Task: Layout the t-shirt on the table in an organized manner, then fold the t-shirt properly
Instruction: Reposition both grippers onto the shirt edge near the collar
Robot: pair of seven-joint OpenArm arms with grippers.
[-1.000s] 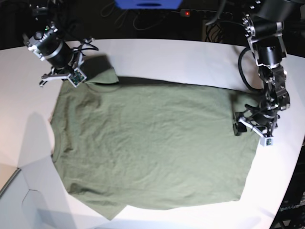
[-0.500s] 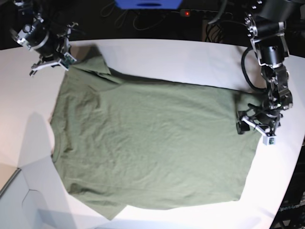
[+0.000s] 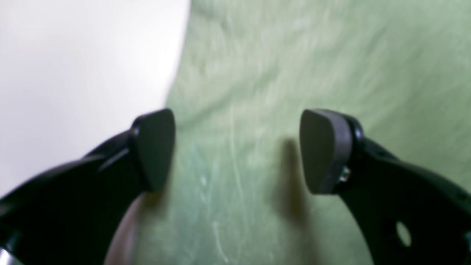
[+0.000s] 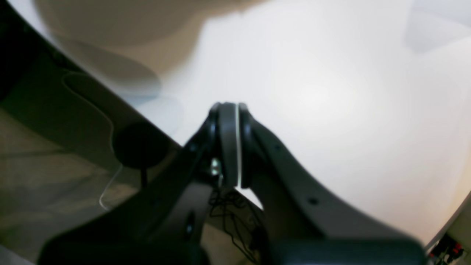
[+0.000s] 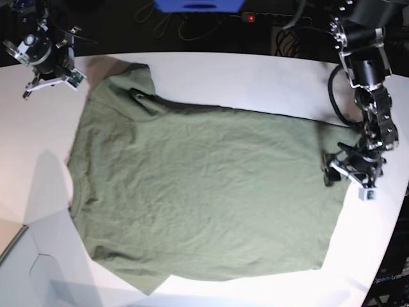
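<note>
Since the earlier frames, the upper sleeve of the t-shirt (image 5: pixel 198 192) has been drawn outward and now lies spread toward the table's far corner, and the right gripper (image 5: pixel 48 67) has withdrawn from it to the table edge. The olive-green shirt lies flat and mostly spread on the white table (image 5: pixel 255 77), its lower sleeve partly folded near the front edge. The right gripper (image 4: pixel 229 147) is clenched, pads pressed together with nothing visible between them, over bare tabletop. The left gripper (image 5: pixel 348 173) has shifted slightly along the hem side; its fingers (image 3: pixel 154 147) stand wide apart, released, hovering over the cloth (image 3: pixel 294 73) beside the shirt's border.
</note>
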